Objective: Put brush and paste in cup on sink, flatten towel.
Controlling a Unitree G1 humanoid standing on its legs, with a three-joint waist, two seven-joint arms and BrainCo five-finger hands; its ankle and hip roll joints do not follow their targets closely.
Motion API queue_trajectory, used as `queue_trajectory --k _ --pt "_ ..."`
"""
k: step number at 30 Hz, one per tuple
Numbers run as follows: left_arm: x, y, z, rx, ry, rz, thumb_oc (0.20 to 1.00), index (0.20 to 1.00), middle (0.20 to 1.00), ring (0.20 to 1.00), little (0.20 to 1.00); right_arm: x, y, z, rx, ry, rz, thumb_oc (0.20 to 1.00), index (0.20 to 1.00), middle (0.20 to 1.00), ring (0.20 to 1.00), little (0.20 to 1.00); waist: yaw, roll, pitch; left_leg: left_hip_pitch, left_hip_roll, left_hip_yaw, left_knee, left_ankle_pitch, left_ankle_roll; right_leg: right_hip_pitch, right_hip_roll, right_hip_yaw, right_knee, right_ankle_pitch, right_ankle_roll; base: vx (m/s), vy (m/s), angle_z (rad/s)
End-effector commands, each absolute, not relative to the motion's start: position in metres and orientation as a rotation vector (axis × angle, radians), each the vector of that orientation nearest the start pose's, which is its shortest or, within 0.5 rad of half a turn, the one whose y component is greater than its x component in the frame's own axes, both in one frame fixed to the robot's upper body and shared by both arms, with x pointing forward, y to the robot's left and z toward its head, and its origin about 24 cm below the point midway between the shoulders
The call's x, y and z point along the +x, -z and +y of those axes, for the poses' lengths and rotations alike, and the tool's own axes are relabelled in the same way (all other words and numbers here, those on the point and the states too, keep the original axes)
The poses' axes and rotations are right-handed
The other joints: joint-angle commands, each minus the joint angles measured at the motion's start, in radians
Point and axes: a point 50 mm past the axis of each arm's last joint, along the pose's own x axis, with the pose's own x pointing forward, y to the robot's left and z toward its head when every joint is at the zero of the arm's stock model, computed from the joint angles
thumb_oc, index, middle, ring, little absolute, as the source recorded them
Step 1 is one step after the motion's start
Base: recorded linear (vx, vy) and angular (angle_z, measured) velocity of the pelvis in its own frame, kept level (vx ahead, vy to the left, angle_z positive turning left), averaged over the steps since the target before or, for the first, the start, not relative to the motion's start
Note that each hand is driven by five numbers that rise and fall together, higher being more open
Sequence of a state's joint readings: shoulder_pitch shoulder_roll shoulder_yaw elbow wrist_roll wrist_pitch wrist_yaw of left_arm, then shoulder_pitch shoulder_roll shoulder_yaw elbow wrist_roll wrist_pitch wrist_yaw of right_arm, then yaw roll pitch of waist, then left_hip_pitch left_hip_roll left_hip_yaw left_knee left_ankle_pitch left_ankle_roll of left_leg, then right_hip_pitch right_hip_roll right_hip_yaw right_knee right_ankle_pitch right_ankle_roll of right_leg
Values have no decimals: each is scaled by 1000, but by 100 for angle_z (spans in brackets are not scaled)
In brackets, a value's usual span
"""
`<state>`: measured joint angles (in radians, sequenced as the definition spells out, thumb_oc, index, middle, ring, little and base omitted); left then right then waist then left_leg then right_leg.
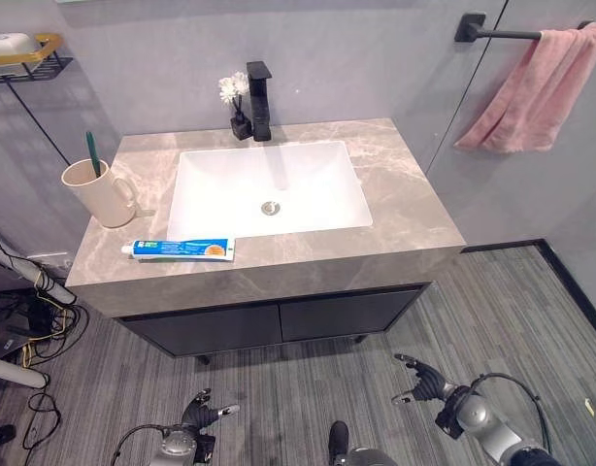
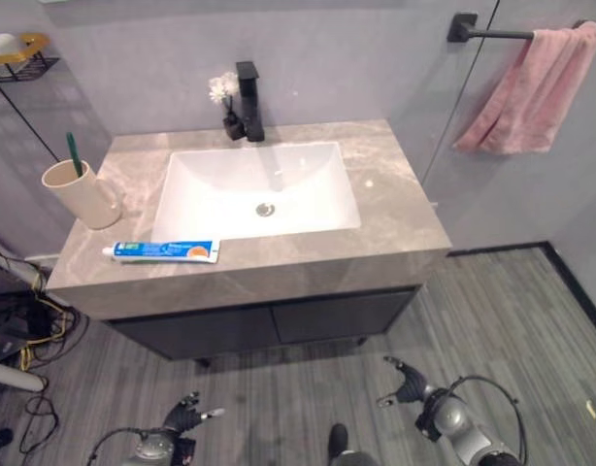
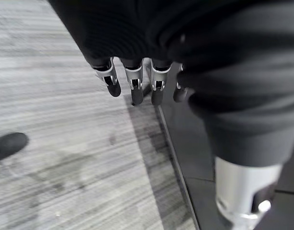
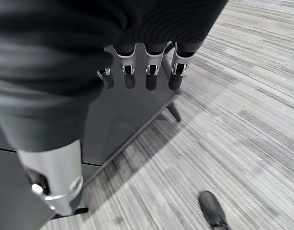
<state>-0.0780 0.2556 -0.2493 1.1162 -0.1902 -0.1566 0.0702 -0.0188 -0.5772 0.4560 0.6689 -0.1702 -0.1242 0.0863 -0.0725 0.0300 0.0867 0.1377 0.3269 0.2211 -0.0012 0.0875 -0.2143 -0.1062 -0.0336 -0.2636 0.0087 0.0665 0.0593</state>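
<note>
A grey marble-patterned bench [image 1: 414, 209] with a white rectangular sink basin [image 1: 269, 189] stands on a dark cabinet [image 1: 279, 320] against a grey wall, over a grey striped floor [image 1: 492, 301]. One black faucet [image 1: 260, 100] rises behind the basin, with one small black vase of white flowers [image 1: 236, 105] just beside it. One beige cup [image 1: 97, 192] stands upright near the bench's left end; one green toothbrush [image 1: 91, 153] stands in it, handle tilted slightly, long axis near vertical. One blue-and-white toothpaste tube [image 1: 179, 249] lies flat on the bench along the front edge, in front of the basin's left corner, near the cup but apart from it; its long axis runs left to right, white cap end pointing left toward the cup side. One pink towel [image 1: 541, 89] hangs bunched over the black wall bar [image 1: 502, 34] at upper right. One wire shelf [image 1: 26, 58] is mounted on the wall at upper left. The left hand [image 1: 203, 416] hangs low before the cabinet, fingers [image 3: 132, 84] straight and released, holding nothing. The right hand [image 1: 424, 381] hangs low to the right, fingers [image 4: 152, 72] likewise relaxed and empty.
</note>
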Motion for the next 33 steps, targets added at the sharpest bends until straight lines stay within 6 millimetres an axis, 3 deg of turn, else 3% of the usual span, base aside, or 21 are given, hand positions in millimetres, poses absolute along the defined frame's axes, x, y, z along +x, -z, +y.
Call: queue_trajectory --k 1,4,5,6,7,8,10,11,12,14,15,18,20,22,29,33 --pt "166 129 233 266 -83 840 1000 1000 1000 1000 1000 192 84 -229 -769 -454 604 1000 1000 1000 1000 1000 1 -30 -8 5 -24 -18 -14 89 40 -56 -89 46 141 -4 86 72 -118 -1" --pt "166 127 234 265 -82 829 1000 1000 1000 1000 1000 190 84 -228 -778 -470 601 1000 1000 1000 1000 1000 16 -34 10 -50 -11 -71 122 165 40 -20 -58 61 121 -22 48 30 -135 -3" --pt "174 124 231 266 -69 805 1000 1000 1000 1000 1000 190 82 -232 -763 -443 597 1000 1000 1000 1000 1000 33 -57 62 -200 -46 -120 321 190 58 9 -73 52 100 -23 21 -35 -188 8" --pt "174 124 231 266 -69 804 1000 1000 1000 1000 1000 190 82 -232 -762 -443 596 1000 1000 1000 1000 1000 30 -58 59 -206 -47 -123 322 191 59 6 -74 49 98 -20 21 -22 -177 17" --pt "178 122 228 261 -65 790 1000 1000 1000 1000 1000 188 84 -235 -739 -411 617 1000 1000 1000 1000 1000 49 -66 87 -298 -151 -158 341 103 82 26 -92 46 79 -32 25 106 -9 40" --pt "178 122 228 256 -68 789 1000 1000 1000 1000 1000 187 86 -234 -738 -412 628 1000 1000 1000 1000 1000 54 -60 88 -306 -212 -168 259 33 104 29 -93 53 74 -28 35 152 27 38" --pt "177 123 226 253 -64 788 1000 1000 1000 1000 1000 187 86 -233 -743 -416 623 1000 1000 1000 1000 1000 44 -55 87 -315 -201 -130 175 19 114 35 -105 46 62 -23 48 160 111 24" --pt "181 121 224 279 -43 774 1000 1000 1000 1000 1000 184 86 -235 -740 -398 623 1000 1000 1000 1000 1000 31 -38 86 -369 -122 31 44 109 84 64 -110 25 51 -33 59 257 168 26" --pt "182 120 226 298 -40 771 1000 1000 1000 1000 1000 184 87 -237 -748 -388 625 1000 1000 1000 1000 1000 42 -34 90 -381 -112 43 -13 155 73 76 -109 30 51 -44 63 342 237 39" --pt "183 120 227 310 -35 769 1000 1000 1000 1000 1000 186 85 -236 -753 -391 617 1000 1000 1000 1000 1000 43 -27 85 -373 -99 36 -19 169 66 81 -110 33 53 -50 67 221 163 8" --pt "176 123 230 312 -47 794 1000 1000 1000 1000 1000 186 86 -233 -756 -408 616 1000 1000 1000 1000 1000 43 -19 72 -329 -114 2 -19 129 83 99 -120 47 67 -76 79 278 221 -39" --pt "174 123 232 314 -46 802 1000 1000 1000 1000 1000 183 88 -232 -771 -420 622 1000 1000 1000 1000 1000 32 -23 62 -329 -128 21 23 99 95 124 -149 58 76 -74 86 254 205 -25" --pt "172 123 237 324 -52 807 1000 1000 1000 1000 1000 180 88 -232 -750 -405 627 1000 1000 1000 1000 1000 28 -41 57 -314 -164 46 80 35 124 141 -200 91 88 -41 110 280 295 -14" --pt "179 117 242 342 -51 773 1000 1000 1000 1000 1000 183 89 -224 -732 -414 618 1000 1000 1000 1000 1000 30 -58 63 -302 -201 80 105 -14 151 121 -246 118 115 52 138 217 313 -43" --pt "180 113 236 411 39 739 1000 1000 1000 1000 1000 180 93 -219 -758 -453 628 1000 1000 1000 1000 1000 35 -69 44 -248 -285 73 56 -56 198 109 -298 142 151 254 178 151 177 0" --pt "176 115 235 411 57 748 1000 1000 1000 1000 1000 185 91 -219 -836 -495 603 1000 1000 1000 1000 1000 41 -62 51 -220 -297 69 23 -64 222 56 -306 145 254 296 176 54 134 17"
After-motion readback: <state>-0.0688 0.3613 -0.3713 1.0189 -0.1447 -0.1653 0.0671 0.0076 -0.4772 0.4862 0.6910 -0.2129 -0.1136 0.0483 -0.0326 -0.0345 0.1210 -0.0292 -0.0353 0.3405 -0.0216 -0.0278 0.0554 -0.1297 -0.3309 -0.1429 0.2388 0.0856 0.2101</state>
